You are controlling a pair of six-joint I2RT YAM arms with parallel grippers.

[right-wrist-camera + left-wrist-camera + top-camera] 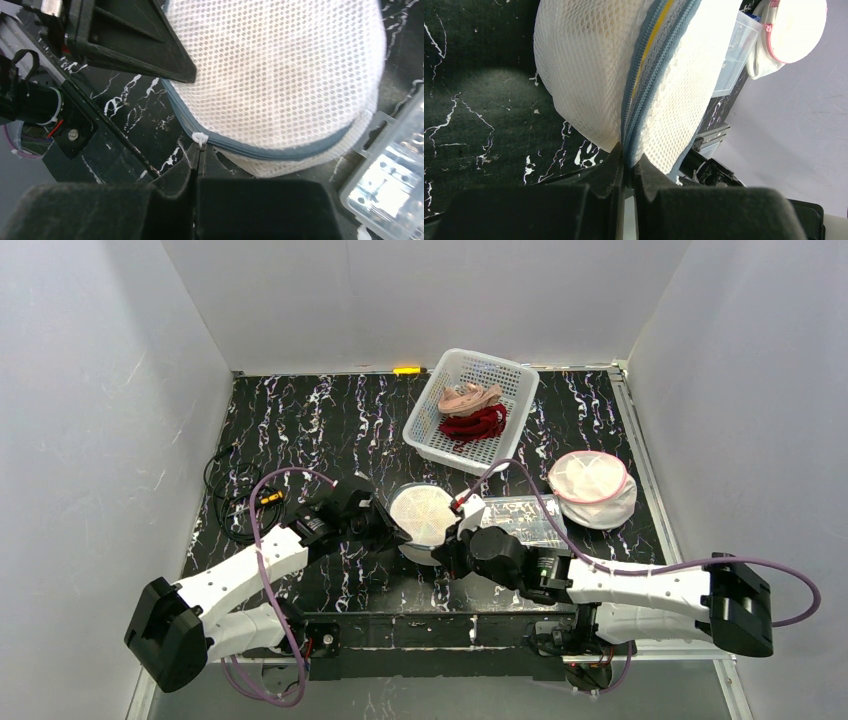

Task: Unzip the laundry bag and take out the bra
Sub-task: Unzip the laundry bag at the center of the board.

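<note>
A round white mesh laundry bag (422,515) with a grey-blue zipper stands on the table's near middle between both arms. My left gripper (628,159) is shut on the bag's zipper seam (636,105) at its left edge; something yellow shows in the gap between the zipper's two edges. My right gripper (199,150) is shut on the white zipper pull (200,138) at the bag's near right side (280,75). The zipper (280,152) looks open along the stretch beyond my left gripper. The bra inside is hidden by the mesh.
A white basket (428,436) at the back holds pink and red garments. A second mesh bag with pink trim (592,487) lies to the right. A clear plastic box (520,520) sits just right of the bag. Black cables (230,502) lie at the left.
</note>
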